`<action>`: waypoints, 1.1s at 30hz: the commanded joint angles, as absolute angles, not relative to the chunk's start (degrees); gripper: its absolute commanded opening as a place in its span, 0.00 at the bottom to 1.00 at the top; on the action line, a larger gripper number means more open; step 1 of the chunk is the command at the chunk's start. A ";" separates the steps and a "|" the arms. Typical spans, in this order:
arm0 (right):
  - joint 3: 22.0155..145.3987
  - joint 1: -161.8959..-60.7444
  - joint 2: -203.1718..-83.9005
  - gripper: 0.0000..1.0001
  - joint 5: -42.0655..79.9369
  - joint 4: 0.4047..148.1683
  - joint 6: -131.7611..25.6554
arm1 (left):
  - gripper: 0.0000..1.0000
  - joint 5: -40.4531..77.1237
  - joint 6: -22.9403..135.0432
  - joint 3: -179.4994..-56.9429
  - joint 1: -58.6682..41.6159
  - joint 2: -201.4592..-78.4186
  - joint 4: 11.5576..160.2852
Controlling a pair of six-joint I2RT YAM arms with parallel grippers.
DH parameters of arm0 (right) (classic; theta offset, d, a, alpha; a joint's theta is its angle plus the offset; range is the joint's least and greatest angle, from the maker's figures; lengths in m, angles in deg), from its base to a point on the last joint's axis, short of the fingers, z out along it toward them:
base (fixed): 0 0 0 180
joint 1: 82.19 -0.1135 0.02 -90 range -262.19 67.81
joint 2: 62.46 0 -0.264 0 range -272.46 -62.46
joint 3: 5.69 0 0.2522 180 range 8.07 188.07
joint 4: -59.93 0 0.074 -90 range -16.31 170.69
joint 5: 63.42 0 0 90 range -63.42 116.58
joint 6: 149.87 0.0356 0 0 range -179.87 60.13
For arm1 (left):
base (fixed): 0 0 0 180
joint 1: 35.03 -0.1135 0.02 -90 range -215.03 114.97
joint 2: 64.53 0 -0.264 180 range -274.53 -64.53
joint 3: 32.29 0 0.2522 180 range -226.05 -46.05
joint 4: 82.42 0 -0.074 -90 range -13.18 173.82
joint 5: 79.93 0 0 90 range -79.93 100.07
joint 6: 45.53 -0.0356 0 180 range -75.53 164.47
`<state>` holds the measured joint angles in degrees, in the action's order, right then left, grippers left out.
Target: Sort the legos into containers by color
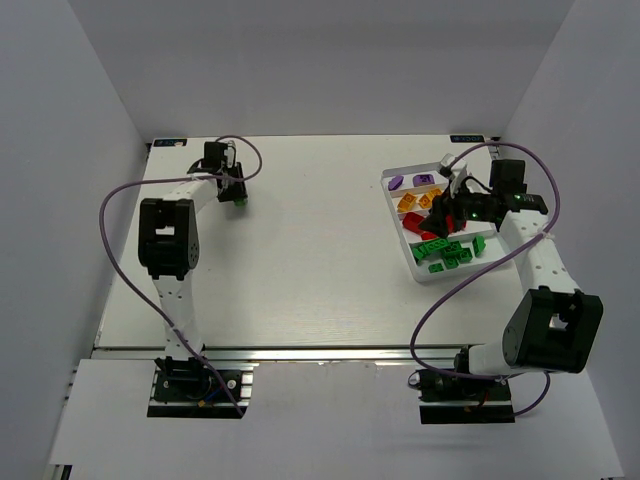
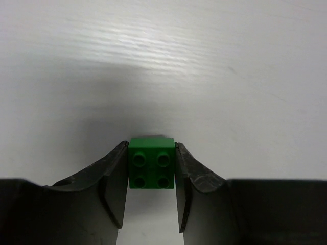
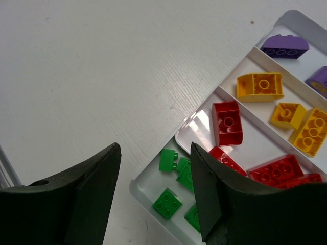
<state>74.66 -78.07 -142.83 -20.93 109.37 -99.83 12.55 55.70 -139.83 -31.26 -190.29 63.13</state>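
My left gripper (image 1: pixel 238 193) (image 2: pixel 151 151) is shut on a green lego (image 2: pixel 151 163) (image 1: pixel 241 201) at the table's far left, low over the surface. The white tray (image 1: pixel 386 181) (image 3: pixel 134 187) stands at the far right. It holds purple legos (image 1: pixel 397 182) (image 3: pixel 284 47), yellow/orange legos (image 1: pixel 412 200) (image 3: pixel 260 86), red legos (image 1: pixel 426 226) (image 3: pixel 227 122) and green legos (image 1: pixel 450 250) (image 3: pixel 167 203), each color in its own compartment. My right gripper (image 1: pixel 444 208) (image 3: pixel 154 149) is open and empty, hovering above the tray's red and green compartments.
White walls close in the table on the left, back and right. Purple cables (image 1: pixel 110 205) loop beside both arms. The table's near edge has a metal rail (image 1: pixel 300 352).
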 commanded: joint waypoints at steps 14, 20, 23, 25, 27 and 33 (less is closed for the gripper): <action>73.03 -68.84 -133.12 0.00 -15.61 93.82 -83.86 | 0.14 34.07 84.19 -124.35 6.00 -180.61 101.66; 71.97 -65.76 -132.24 0.00 -18.60 93.91 -82.37 | 0.15 32.05 85.08 -137.71 14.18 -189.23 99.38; 71.71 -64.71 -131.89 0.00 -19.65 94.08 -82.37 | 0.17 30.56 85.25 -141.23 15.77 -191.79 99.11; 71.62 -64.27 -131.98 0.00 -20.27 94.08 -82.37 | 0.20 29.32 85.17 -143.33 16.47 -192.93 98.76; 71.70 -63.91 -131.98 0.00 -20.71 93.99 -82.28 | 0.22 28.19 84.64 -145.09 17.53 -194.95 97.27; 71.62 -63.30 -132.06 0.00 -21.41 93.91 -82.10 | 0.29 24.32 83.59 -151.78 19.90 -198.65 92.70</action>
<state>71.78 -63.80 -133.39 -19.57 95.78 -82.72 27.35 84.44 -148.13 18.38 -198.59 95.43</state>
